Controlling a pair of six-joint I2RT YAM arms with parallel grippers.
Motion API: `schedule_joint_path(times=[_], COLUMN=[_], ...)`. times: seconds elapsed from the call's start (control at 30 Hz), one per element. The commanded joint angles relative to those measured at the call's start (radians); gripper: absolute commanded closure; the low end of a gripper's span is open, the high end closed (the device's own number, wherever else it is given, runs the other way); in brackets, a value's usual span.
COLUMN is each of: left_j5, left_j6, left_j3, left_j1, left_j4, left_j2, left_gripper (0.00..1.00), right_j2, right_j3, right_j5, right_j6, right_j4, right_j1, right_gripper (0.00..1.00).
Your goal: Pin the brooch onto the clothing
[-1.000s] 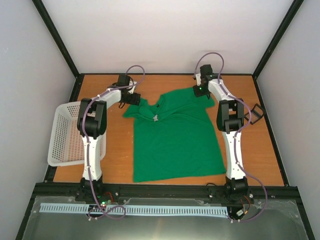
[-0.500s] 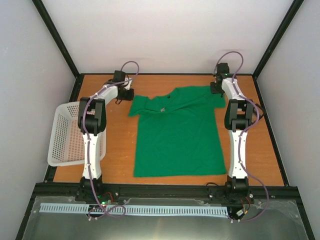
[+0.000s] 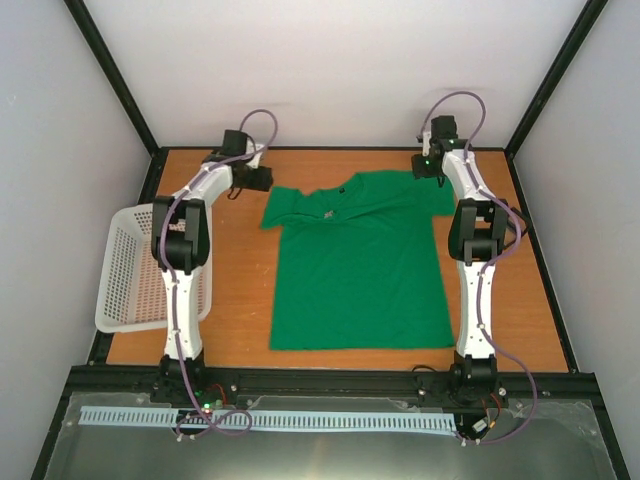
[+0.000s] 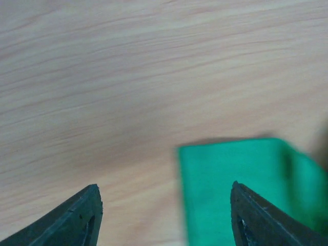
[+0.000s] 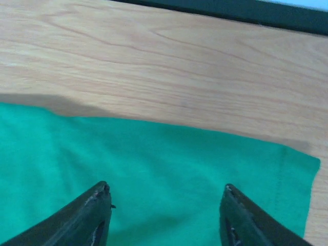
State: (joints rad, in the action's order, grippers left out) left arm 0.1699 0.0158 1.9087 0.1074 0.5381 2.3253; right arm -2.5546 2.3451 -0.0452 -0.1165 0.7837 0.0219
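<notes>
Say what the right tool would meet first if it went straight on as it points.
Likely the shirt: its fabric lies straight ahead of the open right tool; the gap to it is unclear.

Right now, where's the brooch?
In the top view, the brooch lies on the upper chest of the green T-shirt, a little left of the shirt's middle.
</notes>
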Motion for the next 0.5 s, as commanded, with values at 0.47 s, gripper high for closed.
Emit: schedule_joint_path(times=[0.47], left_j5=[0.194], left_j6=[-0.209], left_j3=[0.064], left_j1=[0.222], left_j4=[-0.018], left_j2=[0.077], left_gripper=[0.22], right_j2=[0.148], right_j3=[-0.154], right_j5=[-0.148], right_j6=[-0.001], right_j4=[-0.004], right_j1=[0.127], right_gripper=[0.31])
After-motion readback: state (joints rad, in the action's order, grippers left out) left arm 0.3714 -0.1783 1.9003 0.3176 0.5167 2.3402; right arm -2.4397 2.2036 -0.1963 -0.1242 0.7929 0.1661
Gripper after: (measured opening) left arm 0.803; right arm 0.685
